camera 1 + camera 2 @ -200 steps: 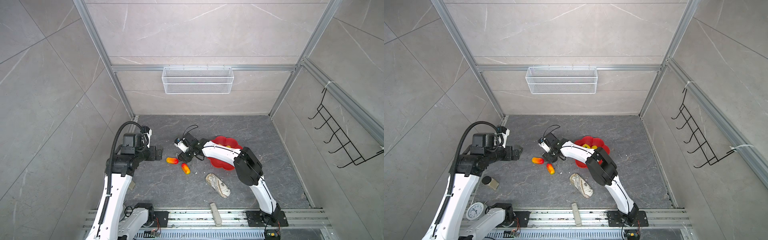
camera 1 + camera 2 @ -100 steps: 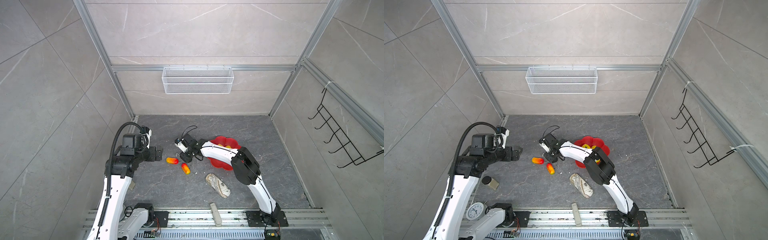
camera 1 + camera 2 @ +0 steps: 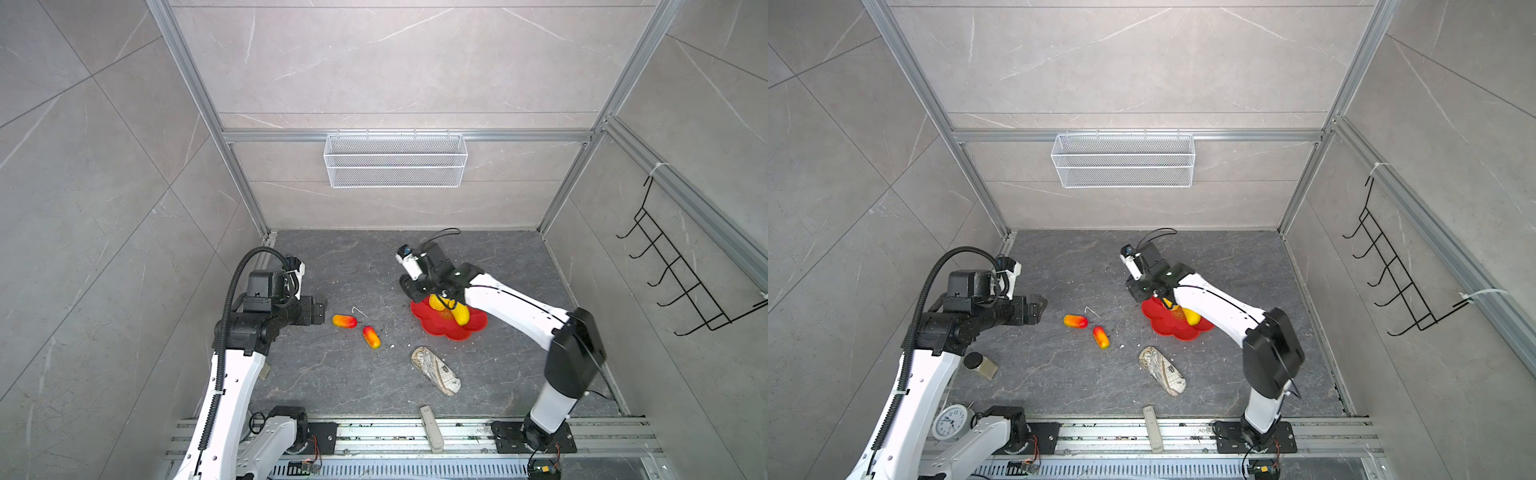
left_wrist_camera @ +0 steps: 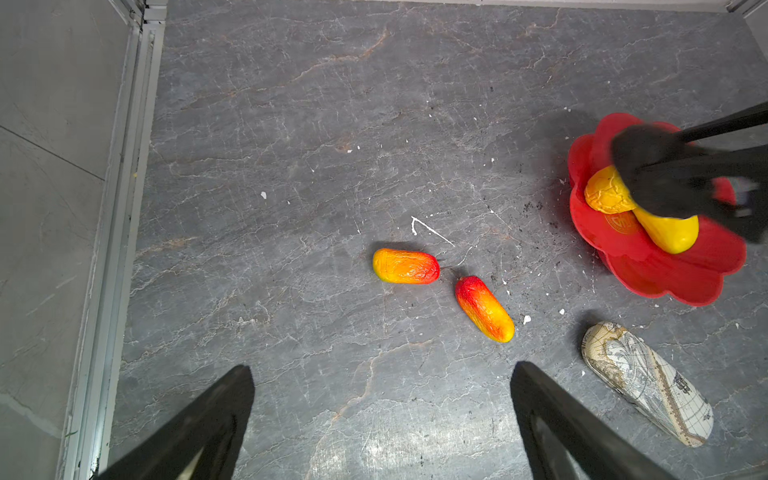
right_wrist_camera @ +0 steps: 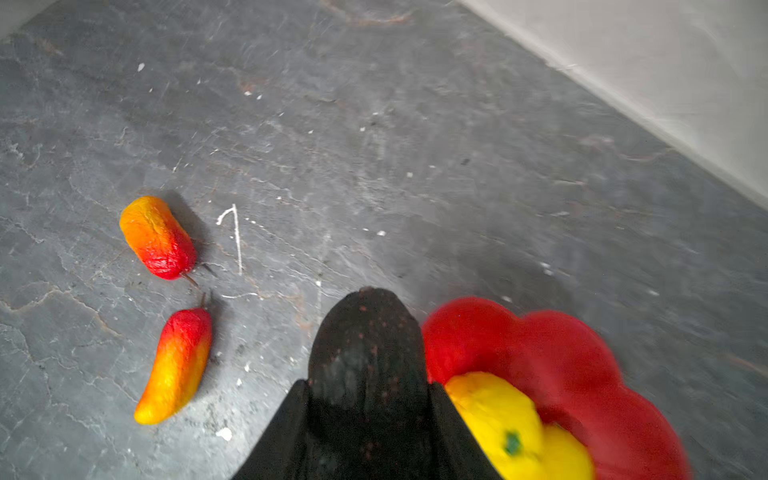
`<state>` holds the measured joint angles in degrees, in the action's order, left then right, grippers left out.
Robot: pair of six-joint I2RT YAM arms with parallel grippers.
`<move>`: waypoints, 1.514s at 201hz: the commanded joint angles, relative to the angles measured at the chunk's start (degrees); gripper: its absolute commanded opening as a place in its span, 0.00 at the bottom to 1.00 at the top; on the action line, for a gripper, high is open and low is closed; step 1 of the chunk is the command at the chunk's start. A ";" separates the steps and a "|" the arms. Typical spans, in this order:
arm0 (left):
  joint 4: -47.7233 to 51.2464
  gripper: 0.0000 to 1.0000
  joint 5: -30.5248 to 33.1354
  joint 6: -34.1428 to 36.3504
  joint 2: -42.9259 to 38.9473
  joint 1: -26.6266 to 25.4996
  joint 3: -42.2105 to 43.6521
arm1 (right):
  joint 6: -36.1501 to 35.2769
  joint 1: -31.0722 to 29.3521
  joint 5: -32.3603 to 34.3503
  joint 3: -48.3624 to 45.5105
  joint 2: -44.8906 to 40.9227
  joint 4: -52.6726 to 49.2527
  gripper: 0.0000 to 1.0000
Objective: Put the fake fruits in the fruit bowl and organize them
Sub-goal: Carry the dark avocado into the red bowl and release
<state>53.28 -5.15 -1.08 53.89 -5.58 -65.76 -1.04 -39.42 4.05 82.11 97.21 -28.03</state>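
I can find no words to read anywhere. The gold round mark [image 4: 619,222] in the middle of the fruit bowl [image 4: 665,274] has shapes on it, but they are too blurry to read. The beige case [image 4: 646,382] has old-map drawings on it, and any letters there are too tiny. A little clock [image 3: 951,422] by the left arm's foot has numbers I cannot make out.

The bench [image 3: 332,374] is dark grey, like cracked stone, with white crumbs and one thin white scratch [image 4: 430,230]. The walls are pale grey tiles with silver metal bars. A white wire basket [image 3: 395,160] hangs on the back wall. A black hook rack [image 3: 673,282] hangs on the right wall.

The red fruit bowl sits on the right part of the bench. The bumpy yellow fruit [image 4: 606,191] and the long yellow fruit [image 4: 669,232] lie in it, touching each other.

The right jaws are squeezed on the black oval fruit [image 5: 368,332]. They hold it at the bowl's rim, on the side away from the case. I cannot tell if it touches the bowl.

The left red-yellow fruit [image 3: 344,321] and the right red-yellow fruit [image 3: 371,336] lie on the bench left of the bowl, close together but apart. The left jaws are spread wide with nothing in them, near the left red-yellow fruit.
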 commanded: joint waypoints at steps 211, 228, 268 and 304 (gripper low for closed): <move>-1.57 1.00 -1.68 -0.74 0.08 0.05 -1.22 | 1.10 4.26 4.85 -23.21 -1.06 4.72 0.15; -1.53 1.00 -1.60 -0.75 -0.01 0.04 -1.22 | 1.30 4.31 5.08 -23.34 -2.05 4.83 0.29; -1.10 1.00 -1.40 -0.64 -0.09 0.05 -1.58 | 0.93 4.20 6.93 -21.09 -6.66 1.15 0.51; -0.83 1.00 -1.27 -0.64 -0.44 0.05 -1.62 | -0.43 3.83 6.76 -18.45 -9.49 -3.26 0.83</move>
<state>52.29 -6.26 -1.08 54.19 -5.58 -65.76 -0.56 -35.11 9.91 61.10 90.87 -27.44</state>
